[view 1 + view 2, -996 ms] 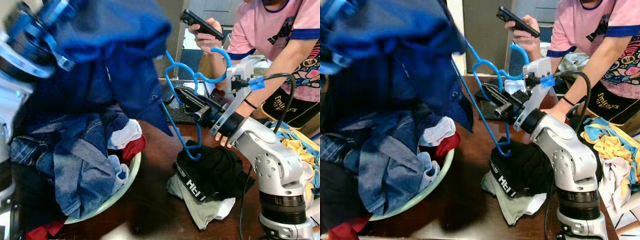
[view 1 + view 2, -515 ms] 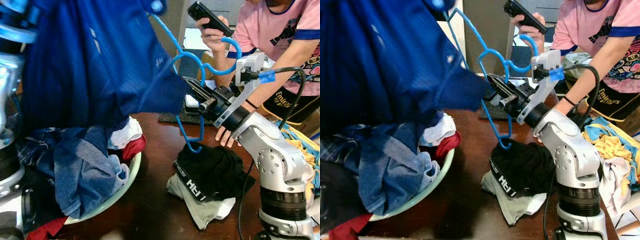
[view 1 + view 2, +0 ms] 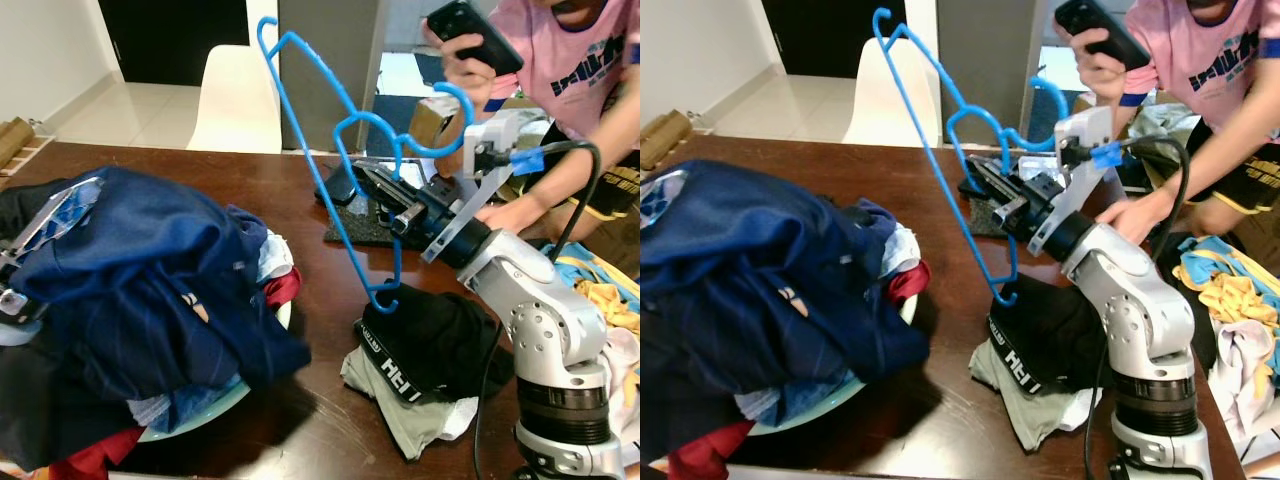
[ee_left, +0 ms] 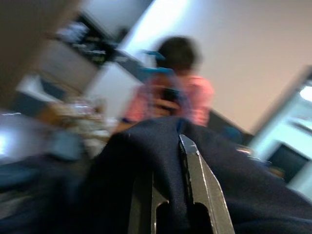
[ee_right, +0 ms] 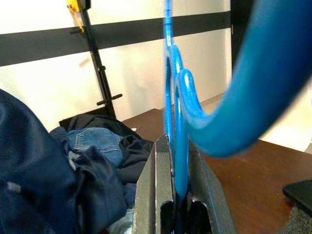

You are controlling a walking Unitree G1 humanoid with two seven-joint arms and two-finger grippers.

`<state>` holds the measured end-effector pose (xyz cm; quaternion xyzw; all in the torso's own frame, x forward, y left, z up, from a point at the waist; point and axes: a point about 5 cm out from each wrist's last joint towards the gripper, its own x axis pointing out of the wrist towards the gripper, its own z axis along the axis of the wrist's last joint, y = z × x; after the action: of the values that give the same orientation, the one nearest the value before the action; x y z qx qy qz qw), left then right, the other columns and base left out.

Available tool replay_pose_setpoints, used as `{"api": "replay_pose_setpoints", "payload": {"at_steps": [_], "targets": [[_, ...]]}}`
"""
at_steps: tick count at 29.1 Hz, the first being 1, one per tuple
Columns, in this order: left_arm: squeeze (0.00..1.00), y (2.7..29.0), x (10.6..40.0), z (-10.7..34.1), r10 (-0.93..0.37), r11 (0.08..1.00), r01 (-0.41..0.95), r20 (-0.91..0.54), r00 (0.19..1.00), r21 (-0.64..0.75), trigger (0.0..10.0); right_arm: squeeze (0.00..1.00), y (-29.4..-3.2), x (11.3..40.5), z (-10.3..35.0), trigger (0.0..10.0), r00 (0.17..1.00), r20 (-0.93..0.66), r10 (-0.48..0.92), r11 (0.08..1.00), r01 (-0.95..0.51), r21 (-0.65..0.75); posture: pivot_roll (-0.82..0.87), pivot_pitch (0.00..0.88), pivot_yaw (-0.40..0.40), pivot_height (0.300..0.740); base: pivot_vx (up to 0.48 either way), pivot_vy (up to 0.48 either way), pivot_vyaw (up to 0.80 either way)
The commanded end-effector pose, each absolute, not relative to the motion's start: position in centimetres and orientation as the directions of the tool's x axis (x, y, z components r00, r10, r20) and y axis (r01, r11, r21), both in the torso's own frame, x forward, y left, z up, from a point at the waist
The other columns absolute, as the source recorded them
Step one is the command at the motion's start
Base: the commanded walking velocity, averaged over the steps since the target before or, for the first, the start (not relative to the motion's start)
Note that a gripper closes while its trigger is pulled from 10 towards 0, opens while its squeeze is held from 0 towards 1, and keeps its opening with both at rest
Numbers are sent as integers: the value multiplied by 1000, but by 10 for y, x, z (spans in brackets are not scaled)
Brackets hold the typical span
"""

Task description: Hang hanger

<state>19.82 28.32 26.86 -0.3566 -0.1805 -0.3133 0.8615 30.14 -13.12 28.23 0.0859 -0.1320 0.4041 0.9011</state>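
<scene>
A bare blue hanger (image 3: 315,150) stands tilted above the brown table (image 3: 300,230), its hook (image 3: 452,100) toward the person. My right gripper (image 3: 365,180) is shut on its wavy neck; in the right wrist view the blue wire (image 5: 174,161) sits between the fingers. A navy garment (image 3: 150,270) lies on top of the heap of clothes at the left. My left gripper (image 4: 165,146) is shut on a fold of that navy cloth, down at the heap's left edge.
The heap fills a pale green basin (image 3: 205,405). Black and grey clothes (image 3: 430,350) lie under the hanger. A person in pink holds a phone (image 3: 470,20) and rests a hand (image 3: 510,210) on the table. A white chair (image 3: 235,100) stands behind. More clothes (image 3: 600,290) lie at right.
My left arm has dropped from high up, bringing the navy garment down onto the heap. The hanger, held by the right gripper, now stands uncovered.
</scene>
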Motion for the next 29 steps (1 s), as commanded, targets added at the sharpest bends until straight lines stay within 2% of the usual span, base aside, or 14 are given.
{"api": "replay_pose_setpoints", "payload": {"at_steps": [1,5,9,11,14,16,17,18,20,22,26,27,28,29], "targets": [[0,301,195,262,-337,636,568,474,814,-522,39,0,-130,299,281,10000,627,308,716,646,-762,49,136,131,7,740,0,0,0],[0,335,179,261,-249,770,416,373,894,-484,0,0,-131,299,279,10000,627,302,718,645,-763,49,150,129,4,740,0,0,0],[0,349,164,251,-174,839,279,256,951,-467,1294,0,-130,301,277,10000,623,296,724,640,-767,50,164,130,-2,740,0,0,0],[0,349,162,245,-166,833,267,242,956,-485,353,0,-129,301,277,10000,620,295,727,636,-770,51,172,127,-7,740,0,0,0],[0,337,158,236,-233,797,326,239,943,-509,510,0,-128,302,276,10000,617,293,731,632,-773,51,171,121,-12,740,0,0,0],[0,306,146,229,-465,702,510,223,857,-497,3059,0,-126,303,276,10000,612,292,735,628,-777,49,166,117,-11,740,0,0,0],[0,306,146,229,-465,702,510,223,857,-497,3059,0,-126,303,276,10000,612,292,735,628,-777,49,166,117,-11,740,0,0,0],[0,291,132,218,-589,603,592,202,783,-535,4196,0,-127,303,277,10000,612,292,735,628,-777,47,163,115,-8,740,0,0,0],[0,290,129,215,-601,584,596,199,774,-551,4196,0,-127,303,277,10000,612,291,735,628,-777,47,163,115,-8,740,0,0,0],[0,309,127,197,-497,645,485,158,853,-591,6235,0,-129,302,276,10000,619,288,731,635,-771,47,159,116,-5,740,0,0,0],[0,328,129,187,-369,721,372,130,920,-585,5176,0,-131,302,275,10000,621,287,729,637,-769,47,160,121,-5,740,0,0,0],[1000,337,129,185,-315,744,327,127,941,-583,8392,0,-131,302,275,10000,623,285,728,639,-768,48,158,122,-5,740,0,0,0],[1000,343,129,183,-278,756,297,125,952,-583,8392,0,-131,302,274,10000,625,284,727,640,-767,48,158,122,-5,740,0,0,0],[1000,357,130,185,-182,788,223,130,975,-573,10000,0,-132,302,274,10000,625,283,727,640,-766,48,158,123,-8,740,0,0,0]]}}
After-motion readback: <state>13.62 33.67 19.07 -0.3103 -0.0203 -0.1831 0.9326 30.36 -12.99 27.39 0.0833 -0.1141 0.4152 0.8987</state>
